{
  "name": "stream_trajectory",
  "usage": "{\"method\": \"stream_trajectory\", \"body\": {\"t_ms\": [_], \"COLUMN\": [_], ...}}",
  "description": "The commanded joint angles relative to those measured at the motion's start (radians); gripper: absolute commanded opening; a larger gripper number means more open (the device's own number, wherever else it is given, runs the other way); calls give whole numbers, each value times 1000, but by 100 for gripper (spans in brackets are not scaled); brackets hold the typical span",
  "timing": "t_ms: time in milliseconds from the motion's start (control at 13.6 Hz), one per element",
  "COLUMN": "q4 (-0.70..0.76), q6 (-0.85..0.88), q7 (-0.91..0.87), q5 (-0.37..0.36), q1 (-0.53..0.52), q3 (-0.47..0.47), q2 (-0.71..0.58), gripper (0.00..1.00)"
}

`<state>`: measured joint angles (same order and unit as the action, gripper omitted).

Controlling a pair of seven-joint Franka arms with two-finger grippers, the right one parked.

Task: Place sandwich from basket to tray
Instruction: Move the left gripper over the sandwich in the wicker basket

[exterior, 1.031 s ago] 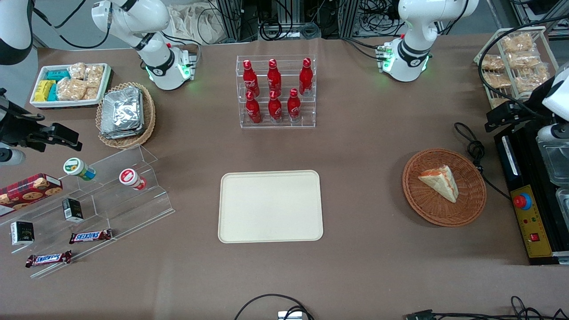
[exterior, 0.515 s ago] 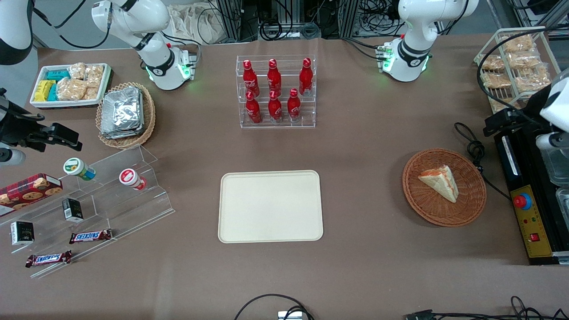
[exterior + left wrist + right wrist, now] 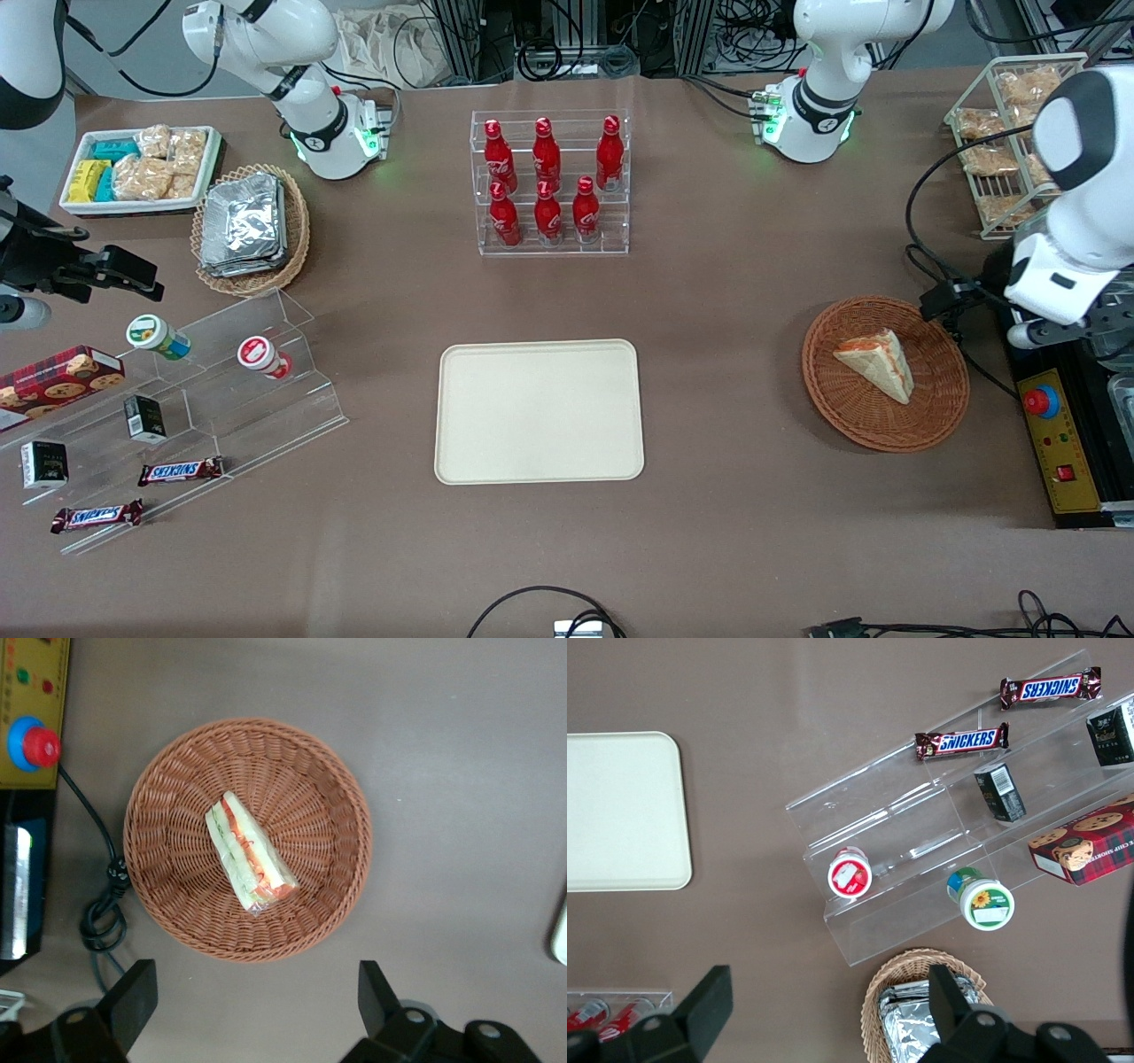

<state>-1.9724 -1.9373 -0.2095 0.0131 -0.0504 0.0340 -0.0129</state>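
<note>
The sandwich [image 3: 877, 363], a wrapped white wedge with orange-red and green filling, lies in the round reddish-brown basket [image 3: 886, 439] toward the working arm's end of the table. The cream tray [image 3: 539, 411] sits flat at the table's middle with nothing on it. The working arm's wrist [image 3: 1059, 283] hangs high beside the basket, over the black control box. In the left wrist view my gripper [image 3: 255, 1005] is open wide with nothing between its fingers [image 3: 133, 999]. It is over bare cloth just outside the basket's rim [image 3: 345, 806], apart from the sandwich [image 3: 250, 853].
A black control box with a red button [image 3: 1041, 400] and a coiled cable [image 3: 943, 292] lie beside the basket. A wire rack of snack bags [image 3: 1010, 133] stands farther back. A bottle rack [image 3: 549, 182], acrylic steps [image 3: 177, 399] and an oval foil-pack basket [image 3: 250, 229] stand elsewhere.
The working arm has swung in from the table's edge toward the basket and come lower. Sandwich, basket and tray have not moved.
</note>
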Motion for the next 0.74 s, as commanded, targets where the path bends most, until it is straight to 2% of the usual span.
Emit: {"method": "stream_trajectory", "body": {"t_ms": [0,663], "q4": [-158,-350], "q6": [-113,-406], "q7": [-86,-300], "q5": [-9,-9], "q1": [-9,-9], "q3": [3,3], "q2": [-79,-35], "gripper": [100,100]}}
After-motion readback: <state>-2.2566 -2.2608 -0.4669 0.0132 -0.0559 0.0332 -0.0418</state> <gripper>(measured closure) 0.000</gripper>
